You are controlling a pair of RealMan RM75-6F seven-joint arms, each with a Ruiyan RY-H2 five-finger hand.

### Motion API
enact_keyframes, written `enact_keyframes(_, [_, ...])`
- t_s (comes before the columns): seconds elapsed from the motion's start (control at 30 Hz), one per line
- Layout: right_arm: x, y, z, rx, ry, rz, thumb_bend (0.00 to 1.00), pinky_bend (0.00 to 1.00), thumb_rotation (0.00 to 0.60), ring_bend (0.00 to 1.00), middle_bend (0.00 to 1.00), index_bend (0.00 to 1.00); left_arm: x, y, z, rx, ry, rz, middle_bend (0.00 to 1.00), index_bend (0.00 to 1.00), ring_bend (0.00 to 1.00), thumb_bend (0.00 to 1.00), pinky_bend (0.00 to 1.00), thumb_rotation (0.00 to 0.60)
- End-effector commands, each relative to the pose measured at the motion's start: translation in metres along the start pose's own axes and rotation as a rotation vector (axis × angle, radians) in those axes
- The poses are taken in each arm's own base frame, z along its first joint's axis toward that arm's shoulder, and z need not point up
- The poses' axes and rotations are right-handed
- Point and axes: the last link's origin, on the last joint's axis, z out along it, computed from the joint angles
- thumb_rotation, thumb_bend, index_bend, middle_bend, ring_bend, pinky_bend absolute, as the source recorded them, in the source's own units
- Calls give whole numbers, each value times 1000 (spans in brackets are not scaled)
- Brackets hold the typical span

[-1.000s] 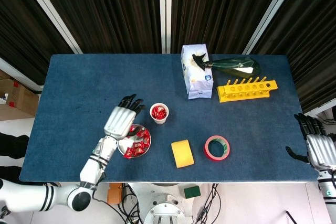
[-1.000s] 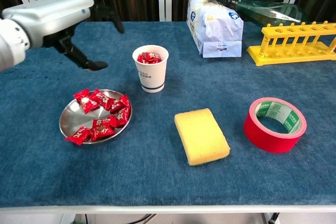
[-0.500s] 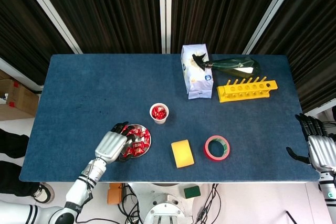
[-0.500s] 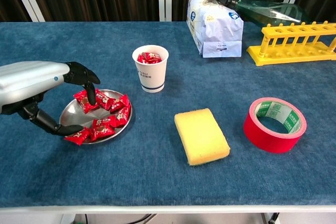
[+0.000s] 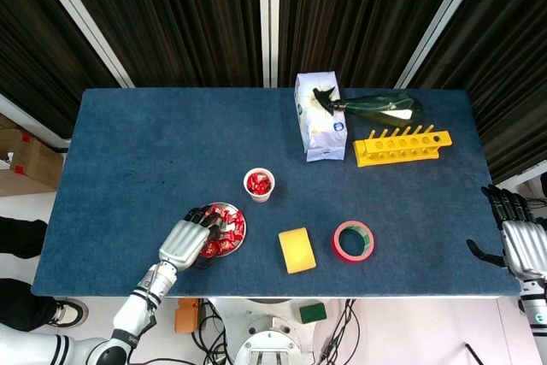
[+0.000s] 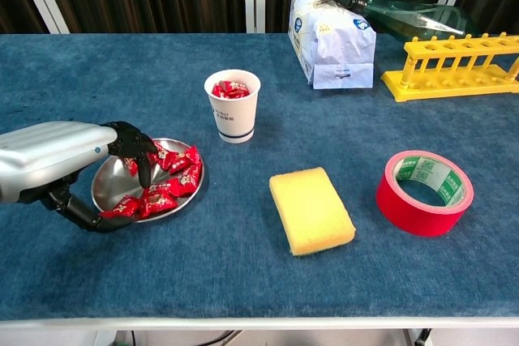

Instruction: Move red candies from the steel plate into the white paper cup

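Several red candies [image 6: 166, 180] lay in the steel plate [image 6: 104, 186] beside the white paper cup [image 6: 233, 106]. My left hand [image 6: 61, 161] reached into the plate, fingertips [image 6: 145, 176] among them; I cannot tell whether it gripped one. My right hand [image 5: 519, 241] hung empty, fingers apart, off the table's [image 5: 154, 143] edge.

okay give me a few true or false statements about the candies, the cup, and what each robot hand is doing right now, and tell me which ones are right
1. The left robot hand is over the steel plate with fingertips down among the red candies. True.
2. The white paper cup is empty. False: red candies already show inside it.
3. The yellow sponge lies between the steel plate and the red tape roll. True.
4. The right robot hand is holding the tape roll. False: it is at the table's far right edge, away from the roll, holding nothing.
5. The cup lies tipped on its side. False: it stands upright.
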Motion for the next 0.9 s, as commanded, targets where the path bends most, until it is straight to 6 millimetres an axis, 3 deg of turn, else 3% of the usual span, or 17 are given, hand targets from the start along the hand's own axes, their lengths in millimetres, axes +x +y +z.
enact_keyframes(0.03, [0, 0, 0, -1, -1, -1, 240, 0, 600, 0, 28, 16, -1, -1, 1, 4, 0, -1, 137, 402, 25, 244, 111, 522])
enact_keyframes(0.9, [-2, 0, 2, -5, -5, -6, 240, 0, 600, 0, 28, 16, 1, -11, 10, 76, -7, 157, 137, 463, 25, 287, 111, 521])
